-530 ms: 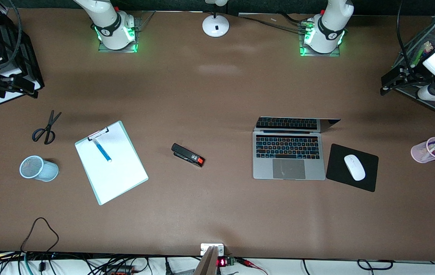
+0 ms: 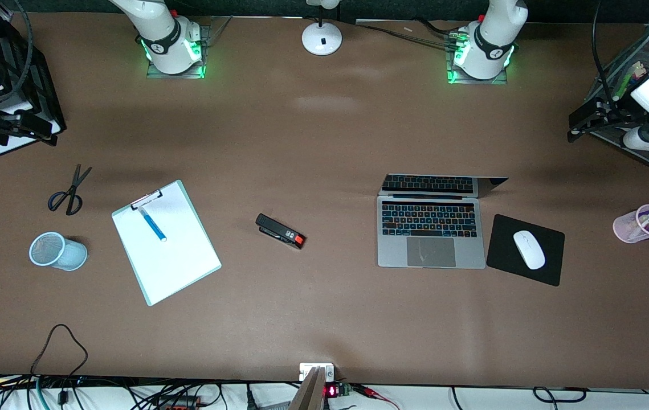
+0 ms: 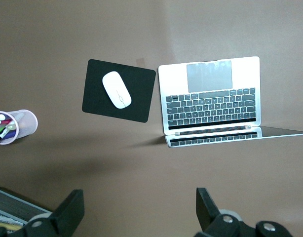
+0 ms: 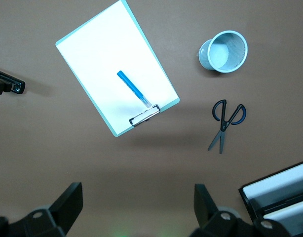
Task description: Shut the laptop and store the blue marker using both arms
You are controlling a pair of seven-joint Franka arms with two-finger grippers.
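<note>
1. Left gripper [image 3: 136, 208] hangs high at the left arm's end of the table, upper edge of the front view. Its fingers [image 3: 72, 210] are spread wide, holding nothing. It looks down on the laptop [image 2: 431, 233], so I read it as staged for the lid.
2. Laptop sits mid-height in the front view, toward the left arm's end, beside the mouse pad [image 2: 525, 249]. Lid is up and the hinge faces the bases, so the lid has to be pushed down toward the front camera.
3. Right gripper [image 4: 135, 201] hangs high at the right arm's end, also wide open and empty, with the marker [image 2: 152, 224] under its camera.
4. Marker lies flat on the clipboard [image 2: 170, 256], just below the clip, with clear room on both sides for a pinch.
5. Mesh cup [image 2: 56, 250] sits near the clipboard and is the likely store spot. Neither step has begun.
</note>
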